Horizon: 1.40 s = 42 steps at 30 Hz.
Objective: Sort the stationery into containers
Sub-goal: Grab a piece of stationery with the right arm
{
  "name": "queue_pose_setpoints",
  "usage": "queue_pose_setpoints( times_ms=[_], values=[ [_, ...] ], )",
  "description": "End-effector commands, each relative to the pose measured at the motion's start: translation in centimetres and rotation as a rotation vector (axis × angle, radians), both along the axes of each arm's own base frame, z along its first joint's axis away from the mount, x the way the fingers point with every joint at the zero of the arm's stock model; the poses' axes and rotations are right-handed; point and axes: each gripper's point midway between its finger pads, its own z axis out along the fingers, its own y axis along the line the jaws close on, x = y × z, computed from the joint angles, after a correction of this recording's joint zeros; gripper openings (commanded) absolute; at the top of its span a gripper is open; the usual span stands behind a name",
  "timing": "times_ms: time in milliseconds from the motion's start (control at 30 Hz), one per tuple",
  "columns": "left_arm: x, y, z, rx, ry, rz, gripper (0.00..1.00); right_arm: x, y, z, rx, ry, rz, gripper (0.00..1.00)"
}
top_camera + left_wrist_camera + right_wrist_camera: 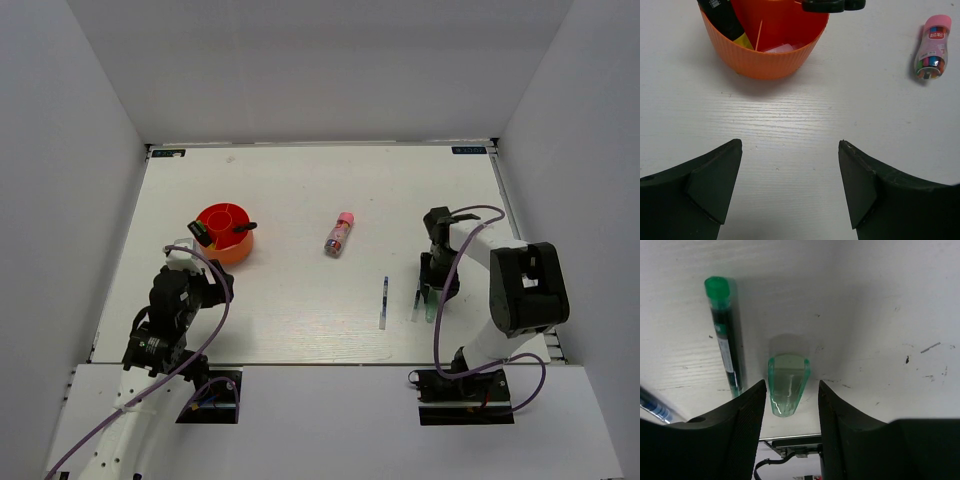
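The red-orange cup (225, 232) stands at the left, with a black highlighter (200, 232) and a black scissors handle (246, 227) sticking out of it. In the left wrist view the cup (765, 55) is just ahead of my open, empty left gripper (790, 150). The pink-capped clear bottle (340, 234) lies mid-table and shows in the left wrist view (931, 47). My right gripper (790, 390) is open and low over the table. The pale-green object (787, 375) lies between its fingers. A green-capped pen (722, 335) lies just left of it.
A thin blue pen (384, 300) lies between the pink-capped bottle and the right arm, and its end shows in the right wrist view (652, 407). The table's near edge is right behind the right gripper. White walls enclose the table.
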Motion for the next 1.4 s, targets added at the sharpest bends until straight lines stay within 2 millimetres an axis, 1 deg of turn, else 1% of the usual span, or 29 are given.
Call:
queue_pose_setpoints(
  times_ms=[0, 100, 200, 300, 333, 400, 433, 500, 600, 667, 700, 767, 800, 833, 867, 933, 967, 1000, 1033, 1067, 1100, 1133, 1167, 1200, 1233, 1267, 1300, 1333, 1367],
  values=[
    [0.1, 0.2, 1.1, 0.002, -0.026, 0.004, 0.88, 0.5, -0.2, -0.8, -0.001, -0.015, -0.036, 0.50],
    [0.2, 0.2, 1.1, 0.001, -0.029, 0.008, 0.88, 0.4, -0.4, -1.4, -0.012, -0.018, -0.047, 0.50],
    [0.2, 0.3, 1.2, 0.002, -0.031, 0.012, 0.88, -0.3, -0.6, -2.2, -0.016, -0.005, -0.052, 0.45],
    [0.1, 0.2, 1.1, 0.002, -0.031, 0.009, 0.88, -0.8, -0.7, -3.0, -0.007, 0.002, -0.066, 0.36],
    [0.1, 0.3, 1.3, 0.003, -0.039, 0.011, 0.88, -0.8, -0.7, -3.1, 0.000, 0.005, -0.073, 0.28],
    [0.2, 0.3, 1.2, 0.002, -0.036, 0.013, 0.88, -0.8, -0.7, -3.1, 0.005, 0.012, -0.087, 0.21],
    [0.1, 0.3, 1.2, 0.004, -0.034, 0.013, 0.88, -0.9, -0.5, -3.1, 0.016, 0.016, -0.090, 0.14],
    [0.1, 0.3, 1.1, 0.006, -0.032, 0.012, 0.88, -0.9, -0.3, -3.1, 0.034, 0.014, -0.099, 0.08],
    [0.1, 0.4, 1.2, 0.006, -0.038, 0.016, 0.88, 0.1, 0.3, -2.1, 0.080, -0.035, -0.051, 0.02],
    [0.1, 0.4, 1.2, 0.006, -0.036, 0.015, 0.88, 1.9, 1.6, -0.1, 0.150, -0.125, -0.007, 0.00],
    [0.1, 0.4, 1.3, 0.006, -0.039, 0.016, 0.88, 4.2, 2.0, 1.5, 0.180, -0.205, 0.062, 0.00],
    [0.1, 0.5, 1.5, 0.005, -0.055, 0.019, 0.88, 6.2, 4.1, 4.0, 0.278, -0.296, 0.175, 0.00],
    [0.1, 0.6, 1.6, 0.007, -0.057, 0.024, 0.88, 8.2, 4.6, 6.2, 0.302, -0.369, 0.207, 0.00],
    [0.1, 0.7, 1.8, 0.009, -0.069, 0.027, 0.88, 10.1, 6.1, 8.7, 0.361, -0.452, 0.286, 0.00],
    [0.1, 0.9, 1.8, 0.013, -0.072, 0.037, 0.88, 10.7, 7.0, 9.4, 0.382, -0.471, 0.349, 0.00],
    [0.1, 1.0, 1.8, 0.016, -0.074, 0.044, 0.88, 13.8, 8.7, 13.5, 0.391, -0.594, 0.506, 0.00],
    [0.1, 1.1, 1.8, 0.020, -0.076, 0.047, 0.88, 14.8, 10.6, 15.9, 0.427, -0.645, 0.577, 0.00],
    [0.1, 1.2, 1.9, 0.021, -0.078, 0.051, 0.88, 15.1, 11.3, 15.2, 0.443, -0.607, 0.601, 0.00],
    [0.1, 1.2, 1.8, 0.022, -0.078, 0.053, 0.88, 16.5, 12.8, 18.5, 0.440, -0.687, 0.706, 0.00],
    [0.1, 1.3, 1.9, 0.025, -0.082, 0.056, 0.88, 16.0, 14.4, 19.0, 0.470, -0.676, 0.767, 0.00],
    [0.1, 1.5, 2.0, 0.025, -0.087, 0.067, 0.88, 16.4, 15.3, 18.3, 0.474, -0.652, 0.800, 0.00],
    [0.1, 1.9, 2.2, 0.035, -0.095, 0.089, 0.88, 16.6, 15.7, 18.5, 0.466, -0.661, 0.890, 0.00],
    [0.1, 2.2, 2.2, 0.036, -0.101, 0.105, 0.87, 16.7, 18.7, 21.7, 0.485, -0.746, 0.999, 0.00],
    [0.1, 2.8, 2.6, 0.043, -0.123, 0.136, 0.85, 17.2, 19.9, 21.4, 0.483, -0.763, 1.099, 0.00],
    [0.1, 3.6, 2.6, 0.050, -0.131, 0.181, 0.85, 17.6, 20.9, 22.9, 0.482, -0.816, 1.158, 0.00],
    [-0.1, 4.3, 3.1, 0.055, -0.163, 0.221, 0.83, 17.8, 23.7, 23.8, 0.486, -0.892, 1.295, 0.00],
    [-0.4, 5.5, 3.5, 0.060, -0.196, 0.290, 0.83, 18.1, 27.0, 26.9, 0.496, -1.028, 1.431, 0.00],
    [-0.5, 5.6, 3.5, 0.060, -0.194, 0.291, 0.83, 17.8, 27.3, 27.0, 0.517, -1.031, 1.439, 0.00],
    [-0.7, 6.6, 3.6, 0.072, -0.202, 0.350, 0.83, 17.2, 29.4, 26.1, 0.554, -1.022, 1.505, 0.00]
  ],
)
